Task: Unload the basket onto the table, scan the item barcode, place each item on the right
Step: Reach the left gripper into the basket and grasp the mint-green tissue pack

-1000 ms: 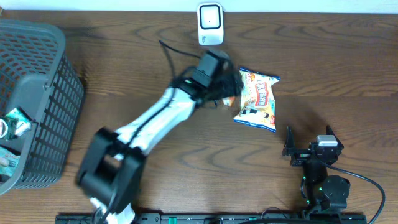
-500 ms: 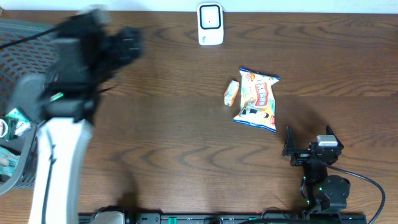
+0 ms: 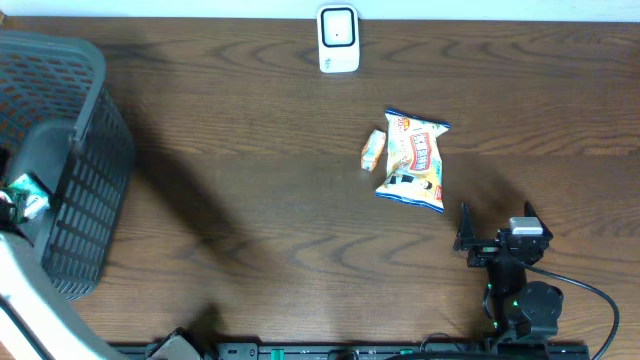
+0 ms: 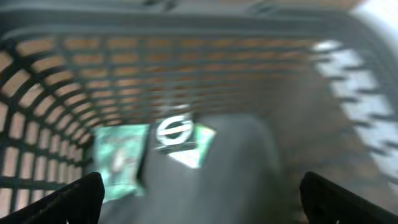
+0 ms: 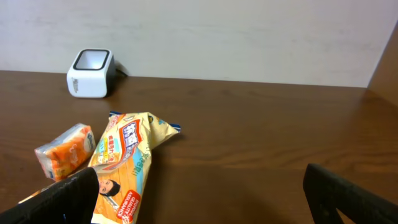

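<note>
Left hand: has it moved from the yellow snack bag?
Yes. The left hand swung left, away from the yellow snack bag, to the grey plastic basket.

The black right arm carries a black tool and cable; the left arm is white.

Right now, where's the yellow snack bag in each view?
Overhead: yellow snack bag right of centre, orange packet by its left edge.
Left wrist: not in it; only the basket interior shows.
Right wrist: lower left, with the orange packet on its left.
Shared landmark: white scanner, top centre overhead, upper left in the right wrist view.
</note>
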Controlling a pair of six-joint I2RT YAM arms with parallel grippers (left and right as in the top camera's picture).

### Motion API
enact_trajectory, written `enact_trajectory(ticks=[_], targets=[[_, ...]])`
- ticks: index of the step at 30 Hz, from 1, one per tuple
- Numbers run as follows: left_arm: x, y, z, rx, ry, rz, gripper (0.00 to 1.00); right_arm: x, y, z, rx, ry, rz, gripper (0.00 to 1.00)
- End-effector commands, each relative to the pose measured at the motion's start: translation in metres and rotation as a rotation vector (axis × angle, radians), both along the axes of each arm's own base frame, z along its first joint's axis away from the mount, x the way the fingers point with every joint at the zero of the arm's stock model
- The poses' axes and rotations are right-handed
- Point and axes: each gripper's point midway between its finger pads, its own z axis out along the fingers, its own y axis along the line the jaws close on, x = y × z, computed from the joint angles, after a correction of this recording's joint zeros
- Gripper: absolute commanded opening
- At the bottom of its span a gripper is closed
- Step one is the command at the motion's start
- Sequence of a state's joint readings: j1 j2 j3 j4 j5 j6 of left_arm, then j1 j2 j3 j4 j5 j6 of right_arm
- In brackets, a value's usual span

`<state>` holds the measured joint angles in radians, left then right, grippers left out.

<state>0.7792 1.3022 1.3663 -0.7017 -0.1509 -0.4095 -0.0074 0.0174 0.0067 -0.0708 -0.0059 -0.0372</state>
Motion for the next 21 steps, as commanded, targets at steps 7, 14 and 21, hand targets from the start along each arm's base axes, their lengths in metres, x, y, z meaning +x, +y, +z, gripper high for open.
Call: enact_trajectory(ticks=[7,14,21], targets=[[-0.007,0.033,-0.134,-0.254,0.315,0.052,0.99,0.0,0.002,-0.001,-0.009,0.002,0.009,0.99],[-0.029,0.022,-0.204,-0.422,0.537,0.074,0.99,0.0,0.002,-0.001,-0.009,0.002,0.009,0.99],[-0.044,0.036,-0.242,-0.416,0.675,0.144,0.99,0.0,0.002,-0.001,-0.009,0.002,0.008,0.99]])
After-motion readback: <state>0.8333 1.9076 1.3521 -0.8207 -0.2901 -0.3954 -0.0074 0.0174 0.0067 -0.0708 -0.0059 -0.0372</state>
